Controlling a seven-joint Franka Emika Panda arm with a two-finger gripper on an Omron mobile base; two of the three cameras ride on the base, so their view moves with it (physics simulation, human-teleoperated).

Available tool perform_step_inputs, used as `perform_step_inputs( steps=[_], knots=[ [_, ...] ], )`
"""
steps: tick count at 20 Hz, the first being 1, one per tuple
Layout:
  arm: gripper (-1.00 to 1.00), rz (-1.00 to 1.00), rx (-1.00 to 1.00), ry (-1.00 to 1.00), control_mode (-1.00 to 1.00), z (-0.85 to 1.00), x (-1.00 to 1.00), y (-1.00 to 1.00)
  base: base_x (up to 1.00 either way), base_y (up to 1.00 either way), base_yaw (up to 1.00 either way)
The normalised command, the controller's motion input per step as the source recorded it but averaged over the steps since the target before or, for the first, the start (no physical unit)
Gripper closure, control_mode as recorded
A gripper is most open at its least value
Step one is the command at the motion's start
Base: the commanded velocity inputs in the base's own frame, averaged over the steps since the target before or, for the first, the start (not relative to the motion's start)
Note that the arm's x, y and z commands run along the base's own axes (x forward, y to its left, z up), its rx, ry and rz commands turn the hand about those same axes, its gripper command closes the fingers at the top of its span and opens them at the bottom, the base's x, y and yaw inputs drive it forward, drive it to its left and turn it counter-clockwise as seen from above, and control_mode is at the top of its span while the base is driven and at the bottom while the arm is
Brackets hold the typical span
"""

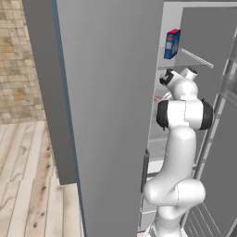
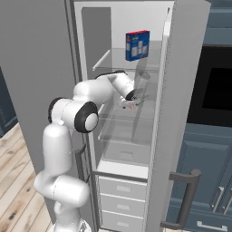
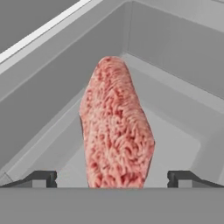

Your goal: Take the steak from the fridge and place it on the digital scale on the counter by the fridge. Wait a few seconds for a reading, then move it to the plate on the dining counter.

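Note:
The fridge [image 2: 131,149] stands open, and my arm reaches onto a middle shelf. In the hand view the steak [image 3: 116,127], a reddish-pink slab, lies on the pale shelf floor straight ahead. It runs down between my two fingertips [image 3: 43,178], which stand wide apart on either side with gaps to the meat. My gripper [image 3: 111,179] is open and holds nothing. From the right base view the gripper [image 2: 134,97] hovers just over the steak [image 2: 130,105]. A pink sliver of the steak [image 1: 157,98] peeks past the fridge door [image 1: 106,115] in the left base view.
A blue and red box [image 2: 137,45] stands on the shelf above my hand. White drawers [image 2: 122,188] fill the fridge's lower part. The second fridge door [image 2: 181,90] hangs open on the right, before a black oven [image 2: 217,86] and navy cabinets [image 2: 213,158].

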Motion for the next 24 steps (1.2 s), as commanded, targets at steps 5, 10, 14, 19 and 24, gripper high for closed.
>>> perform_step_inputs(
  steps=[5,10,14,19,24],
  knots=[
    [-1.0,0.07,0.0,-0.01,-1.0,-0.21,0.01,0.17,0.0,0.0,0.0],
    [-1.0,0.01,0.0,-0.06,-1.0,-0.32,0.0,0.0,0.0,0.0,0.0],
    [-1.0,0.02,0.0,0.0,-1.0,-0.12,0.0,0.0,0.0,0.0,0.0],
    [1.0,0.02,0.0,0.0,-1.0,-0.05,0.0,0.0,0.0,0.0,0.0],
    [1.0,0.01,0.0,0.0,-1.0,0.0,0.0,0.0,0.0,0.0,0.0]
  ],
)
